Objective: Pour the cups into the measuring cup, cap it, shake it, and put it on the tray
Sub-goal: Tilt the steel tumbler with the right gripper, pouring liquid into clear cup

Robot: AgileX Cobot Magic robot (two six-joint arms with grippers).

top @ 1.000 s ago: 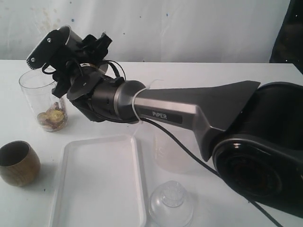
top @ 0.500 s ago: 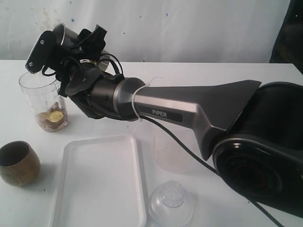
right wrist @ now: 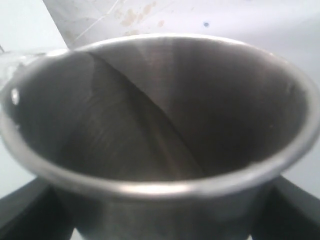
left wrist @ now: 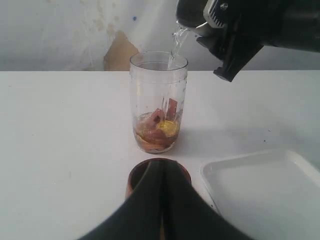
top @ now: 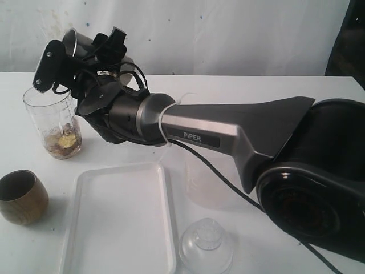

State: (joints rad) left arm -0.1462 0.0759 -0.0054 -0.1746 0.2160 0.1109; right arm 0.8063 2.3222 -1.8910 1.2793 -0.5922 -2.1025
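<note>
Steel tumbler (top: 78,39) now tilted further (mid-pour)

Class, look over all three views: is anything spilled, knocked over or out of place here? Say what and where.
Nothing stands out. The steel tumbler is tilted only to pour over the measuring cup, and its stream lands inside. No puddle shows on the table; the brown cup stands upright beside the tray.

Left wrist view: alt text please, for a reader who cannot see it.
A steel tumbler in the right tool pours a thin clear stream into the clear measuring cup, which holds gold and brown bits. Nearer the camera are the shut left tool, the brown cup and a corner of the white tray.
</note>
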